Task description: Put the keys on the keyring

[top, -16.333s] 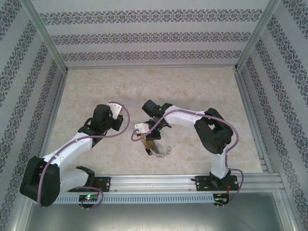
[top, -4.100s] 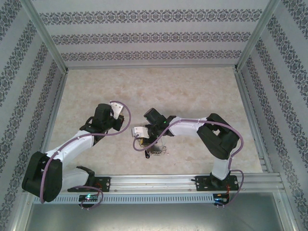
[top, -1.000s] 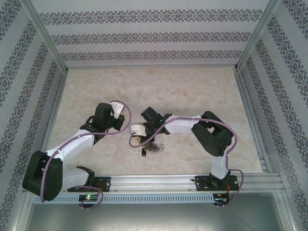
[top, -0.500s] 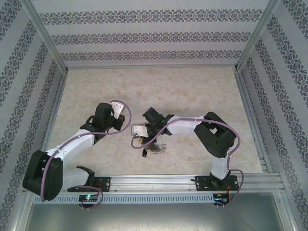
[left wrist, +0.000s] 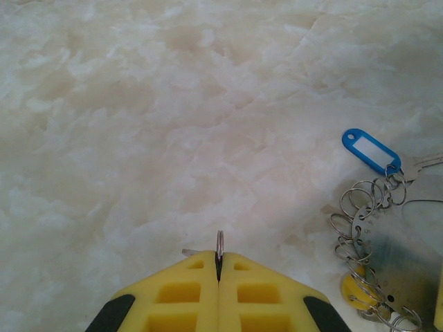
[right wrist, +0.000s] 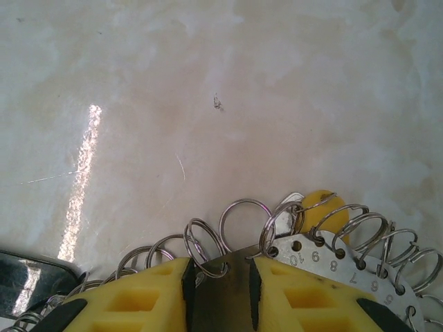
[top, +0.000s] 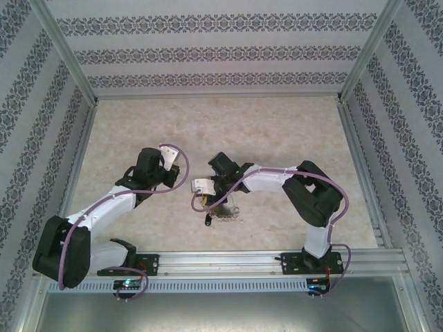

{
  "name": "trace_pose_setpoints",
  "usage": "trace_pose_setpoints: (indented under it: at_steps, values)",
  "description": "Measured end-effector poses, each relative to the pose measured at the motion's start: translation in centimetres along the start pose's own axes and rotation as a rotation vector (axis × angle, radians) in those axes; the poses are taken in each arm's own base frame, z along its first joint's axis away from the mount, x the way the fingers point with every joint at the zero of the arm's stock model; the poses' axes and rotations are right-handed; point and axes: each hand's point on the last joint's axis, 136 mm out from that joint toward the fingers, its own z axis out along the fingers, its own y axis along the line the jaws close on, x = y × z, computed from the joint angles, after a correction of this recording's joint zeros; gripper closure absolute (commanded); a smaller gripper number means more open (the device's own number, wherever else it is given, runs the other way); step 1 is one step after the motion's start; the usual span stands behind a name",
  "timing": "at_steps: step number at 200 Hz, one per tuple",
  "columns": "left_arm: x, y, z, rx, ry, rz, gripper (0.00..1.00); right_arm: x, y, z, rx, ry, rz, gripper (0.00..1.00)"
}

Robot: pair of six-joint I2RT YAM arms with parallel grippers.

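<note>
L gripper closed tight, pinching small ring; R gripper part open around keyring plate, stamped 10, 9, 8.

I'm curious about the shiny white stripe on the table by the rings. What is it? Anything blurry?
Right wrist view: that stripe is glare, light bouncing off the table; the keyring in the right claw looks sharp. Left wrist view: even light, blue tag crisp, small ring in the left claw clear. Top external view: walls seem to lean outward.

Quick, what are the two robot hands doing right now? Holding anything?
Left gripper: shut, pinching a small metal ring.
Right gripper: part open around the keyring, at its numbered plate.
</note>
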Motion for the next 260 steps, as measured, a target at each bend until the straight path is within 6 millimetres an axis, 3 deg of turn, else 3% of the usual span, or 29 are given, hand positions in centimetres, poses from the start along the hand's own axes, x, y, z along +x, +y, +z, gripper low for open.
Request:
trace_pose_setpoints:
  at_steps: [260]
  values:
    - [-0.1, 0.0, 0.0, 0.0, -0.002, 0.0, 1.0, 1.2, -0.1, -0.2, 0.029, 0.052, -0.126, 0.74]
